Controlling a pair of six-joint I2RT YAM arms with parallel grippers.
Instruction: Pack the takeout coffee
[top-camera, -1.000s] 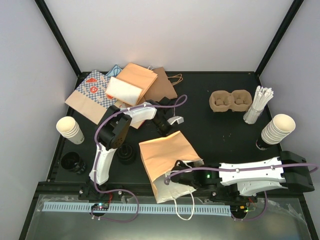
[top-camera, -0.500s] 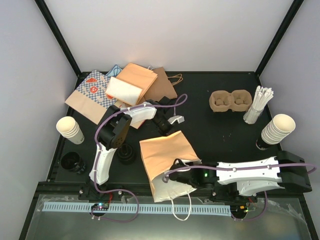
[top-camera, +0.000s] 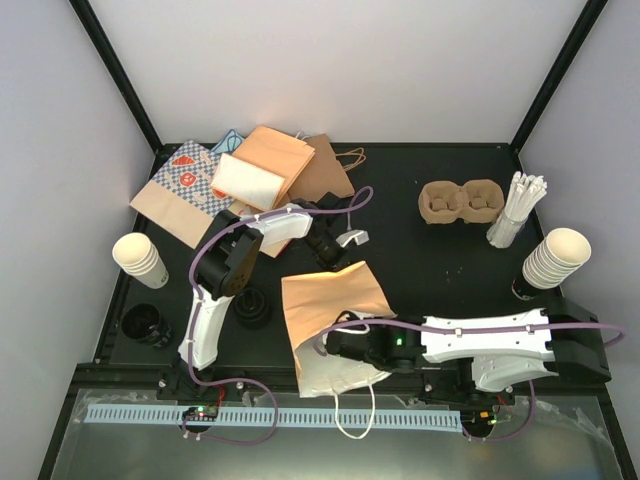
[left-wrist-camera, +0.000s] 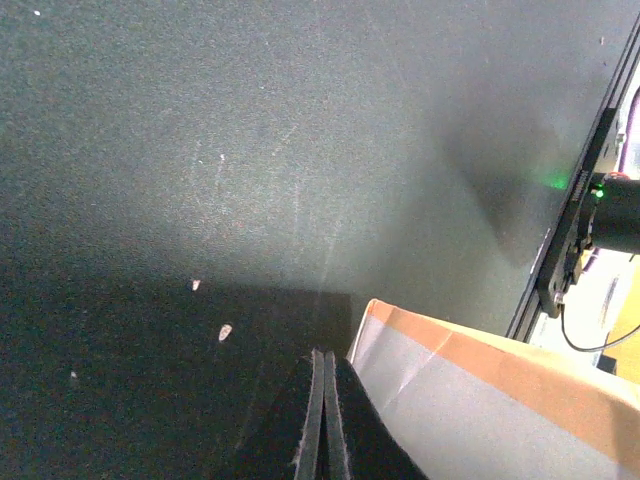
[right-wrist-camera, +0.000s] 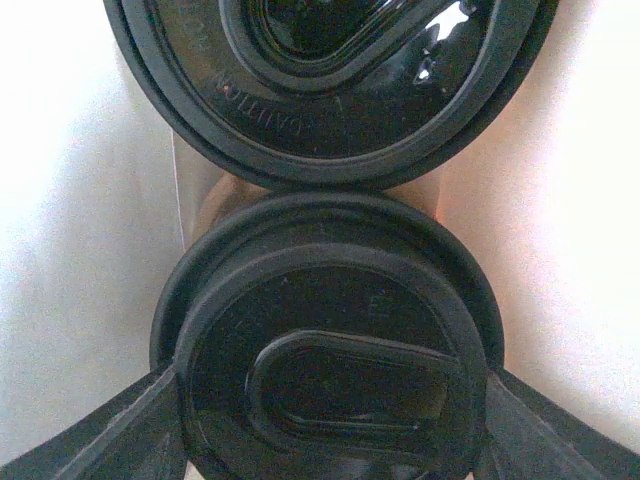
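**Two capped cups inside the bag, right arm at its mouth**

The kraft paper bag (top-camera: 335, 300) lies on its side in the middle of the table (top-camera: 450, 270). Its white-lined mouth faces the near edge and its closed bottom points away.

The right end effector (right-wrist-camera: 330, 395) reaches into that mouth. Its fingers are spread wide around the black lid of the nearer lidded cup (right-wrist-camera: 340, 300), one on each side and touching it, so it appears to hold that cup. The farther lidded cup (right-wrist-camera: 330, 90) sits straight ahead and deeper in, the two lids rim to rim. Whether a carrier sits under them is hidden.

The left end effector (left-wrist-camera: 322, 400) is pinched shut with nothing between its fingers, just beside the bag's far corner. The right arm is therefore the one on the cups. Any withdrawal probably has to run back along the bag's length, out through the mouth.

Count:
- two capped cups
- one bag in use
- one empty pulp two-cup carrier (top-camera: 460, 200), well apart at the far right
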